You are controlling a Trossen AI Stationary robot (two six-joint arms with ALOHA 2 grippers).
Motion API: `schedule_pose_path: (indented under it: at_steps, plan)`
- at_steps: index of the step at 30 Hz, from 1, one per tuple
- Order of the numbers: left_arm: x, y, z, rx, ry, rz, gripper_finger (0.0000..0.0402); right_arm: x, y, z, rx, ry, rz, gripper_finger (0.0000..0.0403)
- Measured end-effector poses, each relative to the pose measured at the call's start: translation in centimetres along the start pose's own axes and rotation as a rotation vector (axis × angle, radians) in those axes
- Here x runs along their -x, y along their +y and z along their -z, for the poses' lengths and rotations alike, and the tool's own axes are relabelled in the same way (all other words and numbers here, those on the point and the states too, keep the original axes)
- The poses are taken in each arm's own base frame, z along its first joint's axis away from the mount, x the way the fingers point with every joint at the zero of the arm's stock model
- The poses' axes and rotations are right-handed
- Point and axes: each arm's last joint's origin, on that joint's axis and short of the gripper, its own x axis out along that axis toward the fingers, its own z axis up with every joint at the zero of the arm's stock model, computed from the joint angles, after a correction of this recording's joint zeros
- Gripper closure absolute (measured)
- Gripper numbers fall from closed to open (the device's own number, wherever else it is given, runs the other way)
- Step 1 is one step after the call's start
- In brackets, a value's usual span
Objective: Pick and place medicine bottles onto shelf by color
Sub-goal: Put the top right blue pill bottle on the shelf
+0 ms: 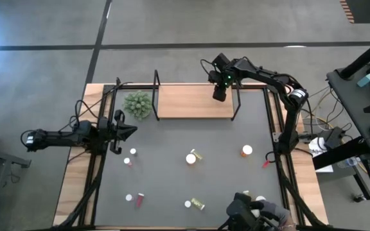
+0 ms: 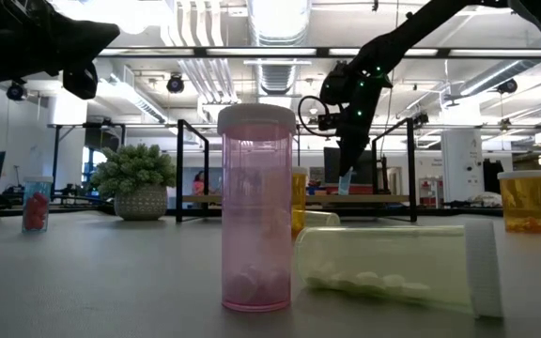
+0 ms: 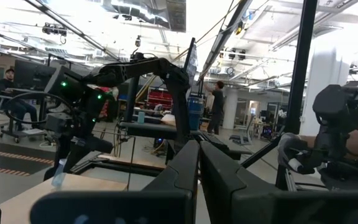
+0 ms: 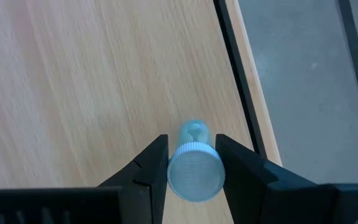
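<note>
Right gripper [image 1: 220, 94] is over the shelf [image 1: 185, 102], near its right end and just inside the black upright there; on the table's clock face that's about 1 o'clock. Jaws partly closed, clamped on a small pale-blue bottle [image 4: 194, 163], fingers on either side just under the cap, cap facing the wrist camera, bottle pointing down at the bare wood. In the low view the blue bottle hangs at the fingertips just above the board; can't tell if it touches. Left gripper [image 1: 124, 130] parked at the table's 9 o'clock edge, jaws fully shut, holding nothing. Shelf sits at 12 o'clock on the grey mat [image 1: 223, 167], with no bottles visible on it apart from the held one. A green plant [image 1: 137, 104] stands just beside its left upright. Other bottles are scattered on the mat: orange one [image 1: 246, 151] at about 3, a white-capped one with a yellow-green one lying beside it near centre [image 1: 191, 158], red/pink ones at 8 [image 1: 133, 152] and 7 [image 1: 139, 198], another yellow-green one lying at 6 [image 1: 198, 204]. A person's gloved hand [image 1: 262, 212] is at the 5 o'clock edge, on more bottles.
</note>
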Motion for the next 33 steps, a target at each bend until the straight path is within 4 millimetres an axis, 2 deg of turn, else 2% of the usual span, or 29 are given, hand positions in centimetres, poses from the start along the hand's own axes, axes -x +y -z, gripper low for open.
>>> schedule_pose_path:
  at_steps: [33]
  plan:
    - [0.0, 0.0, 0.0, 0.0, 0.0, 0.0, 0.0402, 0.01, 0.13, 0.17, -0.013, 0.019, -0.011, 0.0287]
